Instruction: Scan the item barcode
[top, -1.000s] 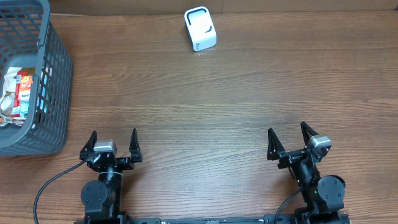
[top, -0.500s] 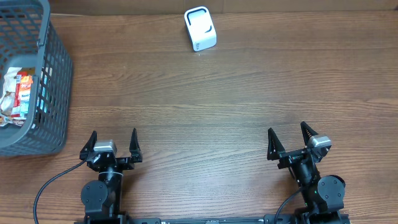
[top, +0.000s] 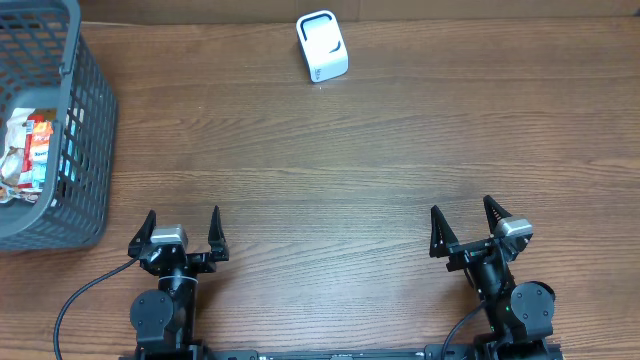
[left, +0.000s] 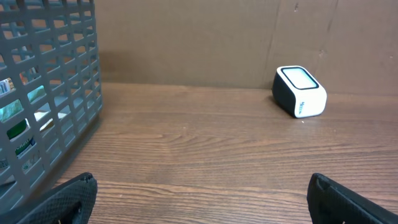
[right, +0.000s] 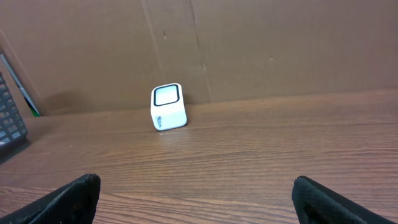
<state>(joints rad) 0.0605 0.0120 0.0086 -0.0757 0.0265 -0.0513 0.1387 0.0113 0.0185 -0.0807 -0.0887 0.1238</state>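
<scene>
At the near edge of the worktop (top: 330, 170) stand the two arms. The left arm (top: 160, 308) has its jaws wide apart and nothing is between them. The right arm (top: 515, 300) shows the same: jaws spread, holding nothing. Both point toward the far side, and the wood in front of them is bare.

Further out, on the robot's left, there is a grey basket (top: 88, 140) with a lattice wall. Inside it lie some small packets (top: 25, 150) in white, red and blue wrappers. I judge the item to be scanned is one of these, but which one I cannot tell, and no barcode is readable from here.

At the far edge, near the brown wall, sits the white scanner (top: 322, 46) with its window facing up and slightly forward. It is well apart from the basket and from both arms.

As far as I can judge, no step of the task is done. What is left: pick a packet from the basket, bring it to the scanner, and show its barcode to the window.
</scene>
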